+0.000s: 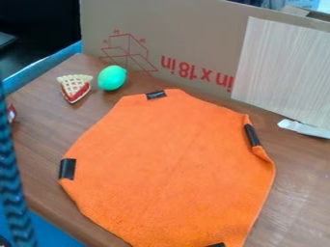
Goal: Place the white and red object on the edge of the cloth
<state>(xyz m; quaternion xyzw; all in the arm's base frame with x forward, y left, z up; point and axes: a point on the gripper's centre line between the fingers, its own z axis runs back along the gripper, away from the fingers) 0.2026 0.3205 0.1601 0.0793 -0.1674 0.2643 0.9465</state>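
From where I stood, I couldn't tell whether the gripper was clenched, released or holding anything; the white and red pie slice [75, 89] lay on the table [40, 140], off the orange cloth [169, 166].

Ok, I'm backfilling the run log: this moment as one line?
white-and-red pie slice: on table, off cloth | green toy: beside slice | placement: not done

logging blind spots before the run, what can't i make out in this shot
- Camera view: the orange cloth's lowest part, and the rest of the black strip there, cut off by the bottom edge.
- Camera view: what the small red thing at left is, partly hidden by the blue and black band.
- Camera view: the far end of the white piece, cut off by the right edge.
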